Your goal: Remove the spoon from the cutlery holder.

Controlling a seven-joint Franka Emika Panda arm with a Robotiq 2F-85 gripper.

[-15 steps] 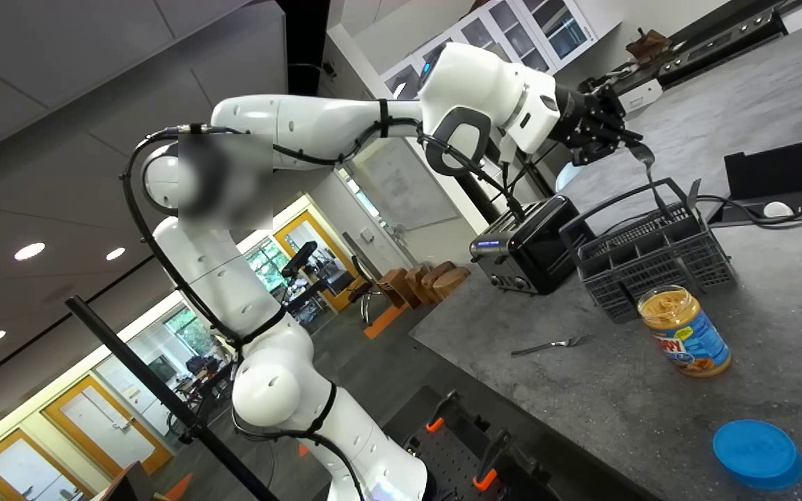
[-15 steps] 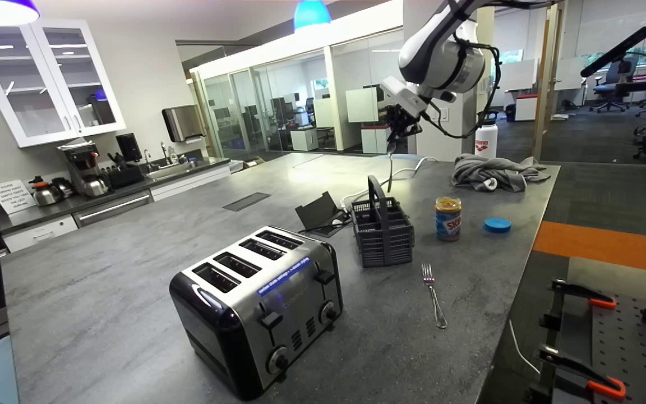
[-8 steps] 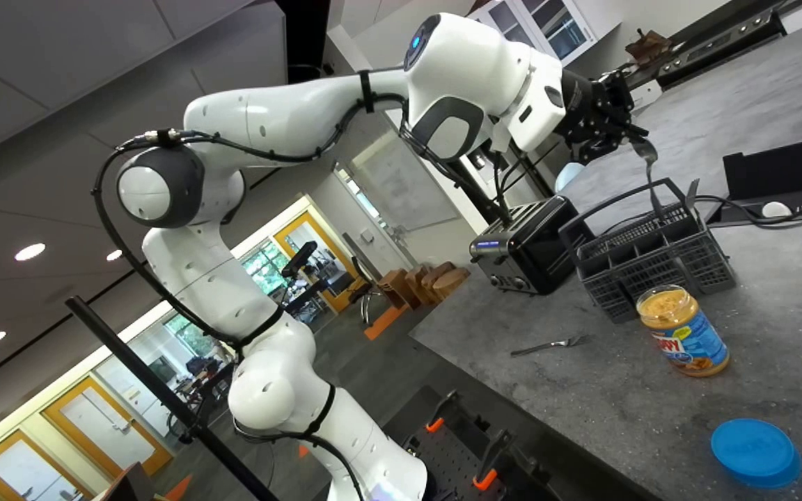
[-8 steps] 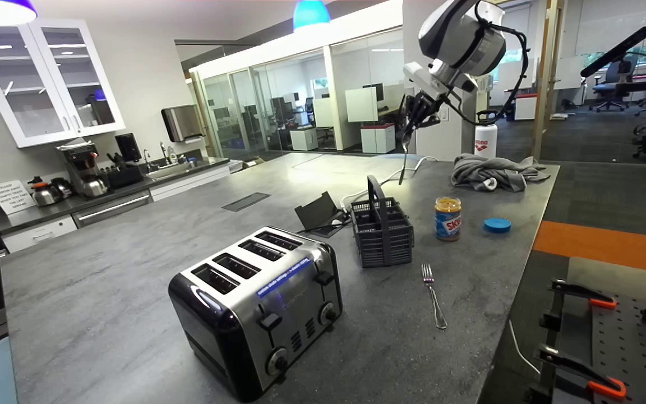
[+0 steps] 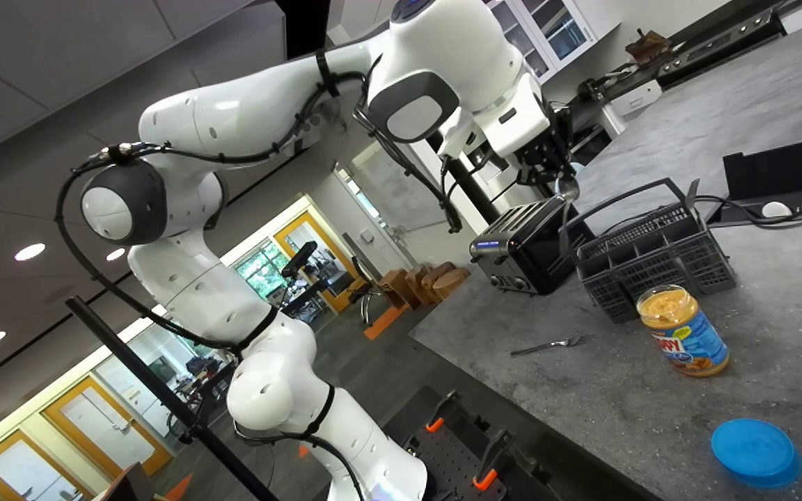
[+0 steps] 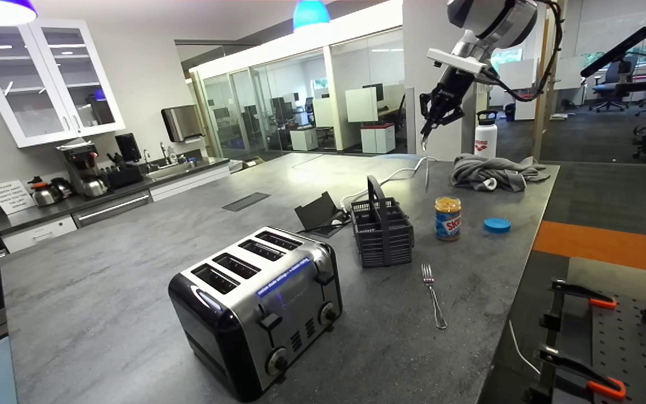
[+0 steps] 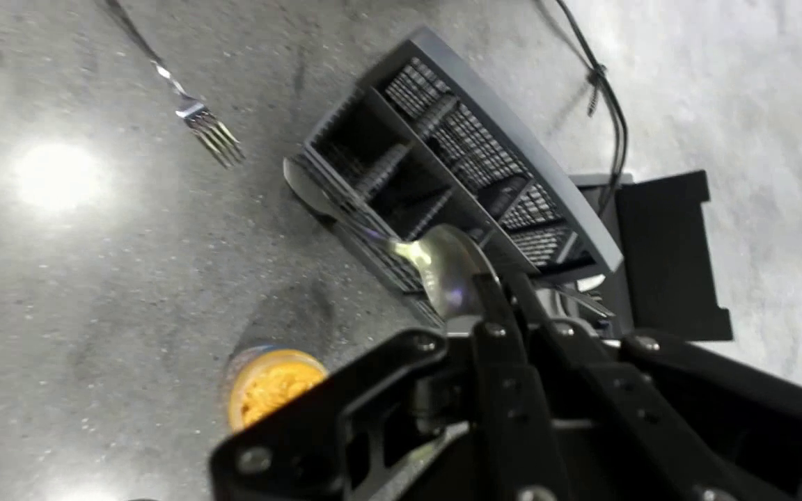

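My gripper [image 5: 562, 174] is shut on the bowl of the silvery spoon [image 5: 568, 191] and holds it in the air. The long handle hangs down, also in an exterior view [image 6: 427, 174]. In the wrist view the finger tips [image 7: 502, 280] are close together at the spoon's bowl [image 7: 446, 268], and its handle points up-left. The cutlery holder is the dark grey basket with compartments and an arched handle [image 5: 711, 268], also in an exterior view [image 6: 384, 247]. There the spoon is apart from it, higher and to its right. In the wrist view the spoon overlaps the holder [image 7: 512, 142].
A black and steel toaster [image 6: 255, 314] stands beside the holder. An open peanut butter jar [image 5: 683, 334], its blue lid [image 5: 753, 449] and a fork [image 7: 189, 109] lie around it. A black flip-up table box [image 7: 665, 257] with a cable stands behind. A grey cloth [image 6: 497, 173] lies farther off.
My gripper has carried the spoon sideways, away from above the holder: leftward in an exterior view and rightward in an exterior view from another side. The holder has not moved.
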